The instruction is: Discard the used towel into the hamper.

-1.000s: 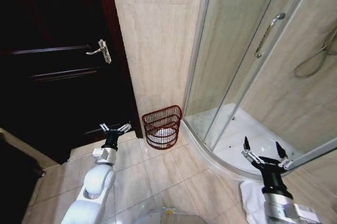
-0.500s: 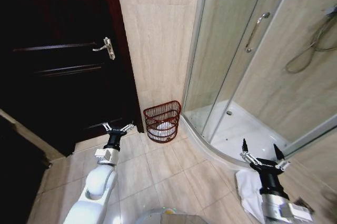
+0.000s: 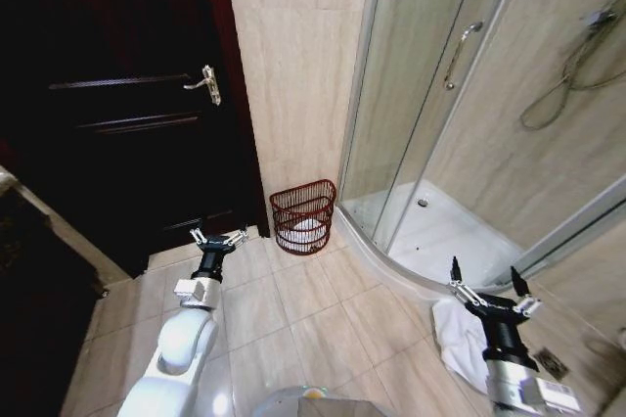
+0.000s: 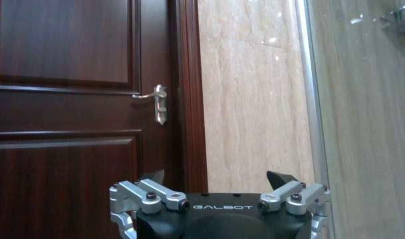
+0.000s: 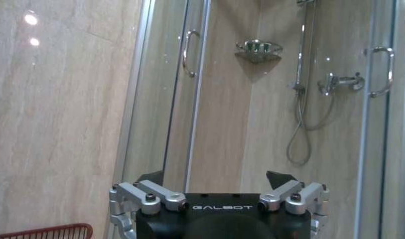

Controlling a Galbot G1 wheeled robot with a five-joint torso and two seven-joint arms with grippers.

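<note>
— Pincers first: where do they sit?

— Left pincer [image 3: 218, 238] is in the lower left of the head view, at the end of a white arm stretched over the tiled floor [image 3: 323, 324]. Its fingers are spread with nothing between them. Right pincer [image 3: 490, 295] is in the lower right, also spread and empty, pointing toward the shower enclosure [image 3: 460, 123].

— And the wrist views?

— The left wrist view has its own spread pincer [image 4: 217, 185] low in the frame, facing a dark wooden door [image 4: 69, 114] with a metal lever handle [image 4: 157, 99] and a strip of beige tiled wall [image 4: 252, 99]. The right wrist view has its pincer [image 5: 217, 185] equally wide apart, facing the glass shower doors, a hose and a small corner shelf [image 5: 258, 50] inside.

— Where is the towel?

— A white crumpled towel [image 3: 455, 339] lies on the floor in the lower right of the head view, just beside the right arm and close to the curved shower base. Neither pincer touches it.

— The hamper?

— The hamper [image 3: 304, 216] stands upright near the middle of the head view, against the wall between the door and the shower, with something white already inside. Its red rim [image 5: 46, 231] also peeks into the lower left corner of the right wrist view. It is well apart from the towel and nearer the left pincer.
</note>
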